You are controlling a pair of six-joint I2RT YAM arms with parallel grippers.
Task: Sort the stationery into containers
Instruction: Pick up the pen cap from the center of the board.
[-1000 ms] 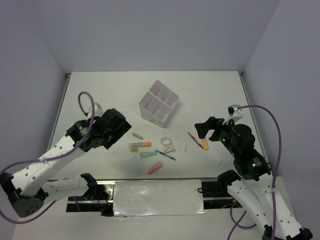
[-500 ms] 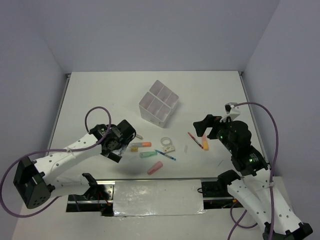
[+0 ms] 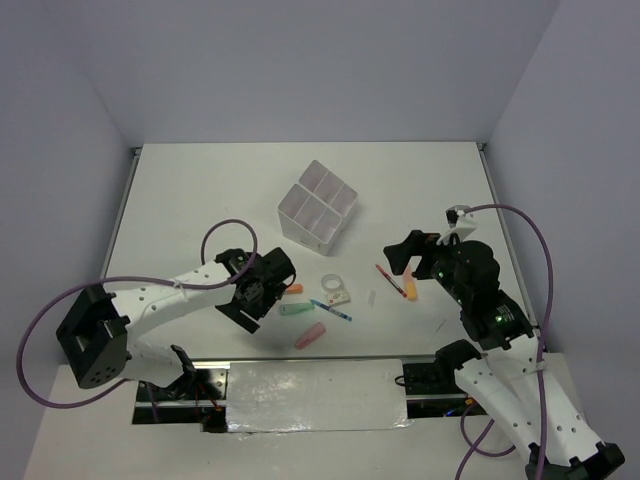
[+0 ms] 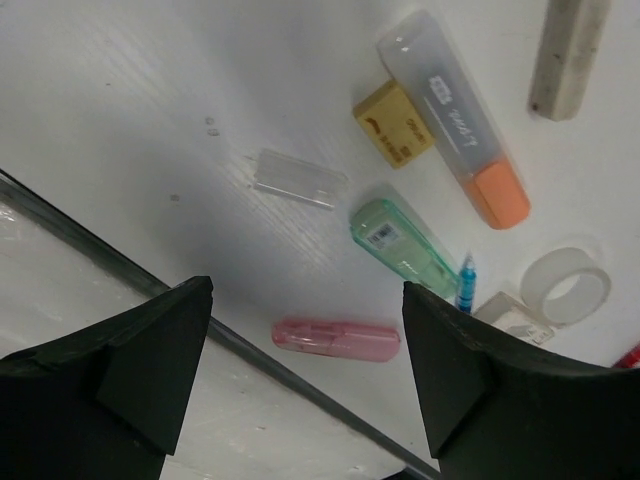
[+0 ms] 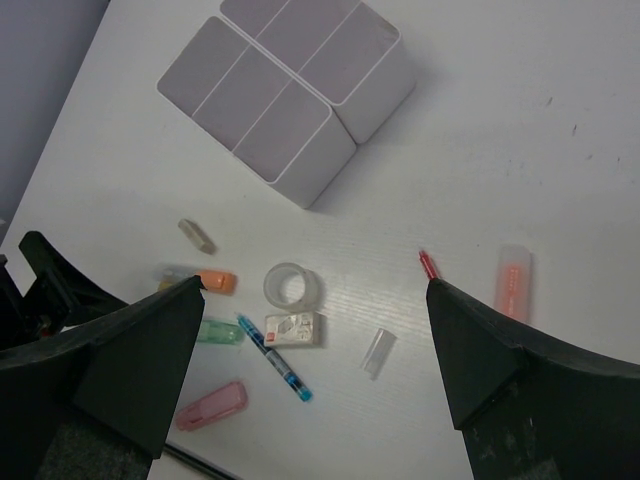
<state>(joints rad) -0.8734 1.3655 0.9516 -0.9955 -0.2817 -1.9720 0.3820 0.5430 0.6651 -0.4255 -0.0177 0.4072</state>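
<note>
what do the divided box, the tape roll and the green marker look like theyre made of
The divided box is probably thin plastic: milky and translucent, with its partitions showing as fine lines. The tape roll looks like clear glossy film, since the table shows through its ring. The green marker seems to be smooth, tinted translucent plastic with a small printed label on the body.

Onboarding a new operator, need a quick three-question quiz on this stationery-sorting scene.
1. True or false: the translucent white six-compartment plastic box already holds stationery.
2. Which lies nearest the white table's front edge? A stubby pink marker; B clear tape roll; C thin red pen.
3. What do the left tool and right tool hold?
Key: 1 false; 2 A; 3 nothing, both are open.
</note>
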